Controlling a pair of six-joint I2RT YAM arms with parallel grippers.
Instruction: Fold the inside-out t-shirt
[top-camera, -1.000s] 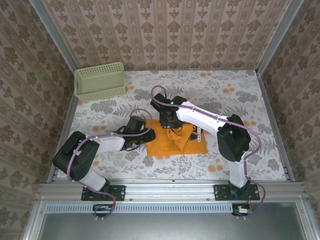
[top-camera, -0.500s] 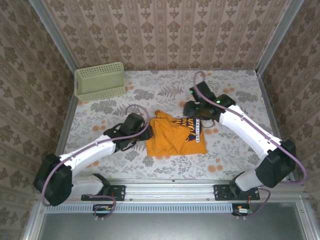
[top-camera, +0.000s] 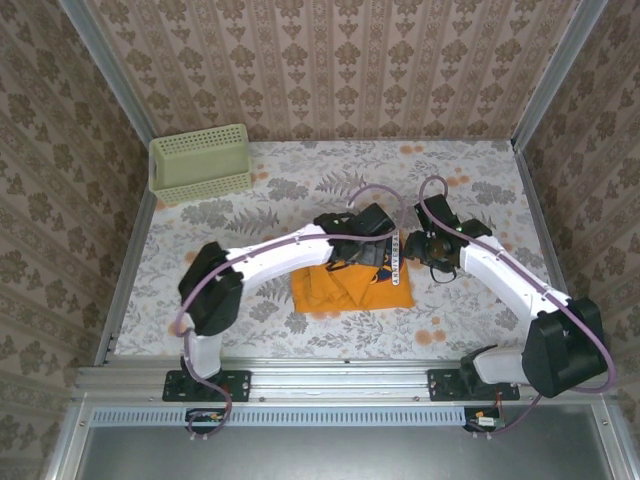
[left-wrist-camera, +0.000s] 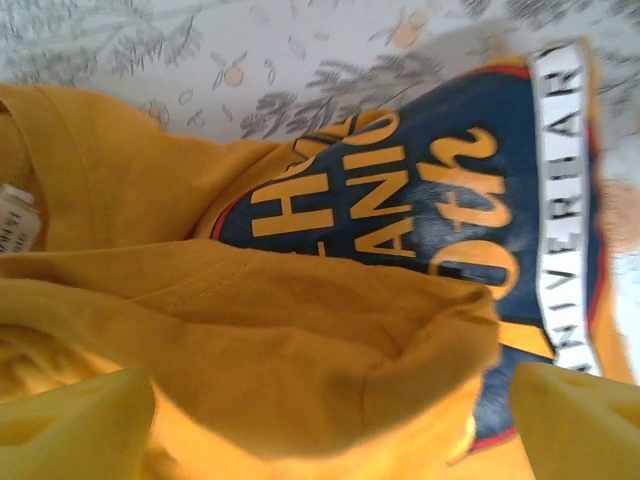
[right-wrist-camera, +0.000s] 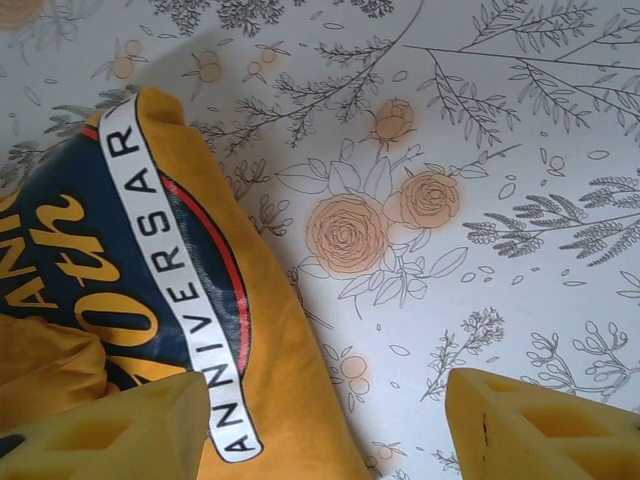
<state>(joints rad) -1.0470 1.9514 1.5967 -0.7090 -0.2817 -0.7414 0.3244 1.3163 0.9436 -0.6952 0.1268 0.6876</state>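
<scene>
**A:** Where was the t-shirt?

**B:** The t-shirt (top-camera: 325, 290) lay near the middle of the flowered tabletop (top-camera: 200, 240), a little toward the near edge. It was a rumpled orange-yellow heap with loose folds, not spread flat.

**A:** Which face was up?

**B:** Both showed. The left part was plain cloth, and at the right end the dark blue print (top-camera: 393, 270) with its white band faced up. From the left wrist camera, the print sat beyond a thick fold of plain cloth, and a small white label (left-wrist-camera: 15, 215) showed at the left edge.

**A:** What about the left pincer?

**B:** The left pincer (top-camera: 378, 256) hung over the right half of the shirt, with its arm reaching across from the left. In its own camera the yellow fingers (left-wrist-camera: 70, 425) stood wide apart at the bottom corners. The fold of cloth lay below the gap between them, and as far as I could see neither finger pressed on it.

**A:** And the right one?

**B:** The right pincer (top-camera: 412, 246) was at the shirt's right edge, close to the left pincer. It was spread wide too and held nothing. Its wrist camera showed the shirt's printed corner and white lettered band (right-wrist-camera: 175, 270) on the left. Bare tabletop lay on the right.

**A:** Was anything else on the tabletop?

**B:** A pale green basket (top-camera: 200, 165) stood at the far left corner, near the wallpapered wall (top-camera: 330, 60) and well apart from the shirt.
</scene>
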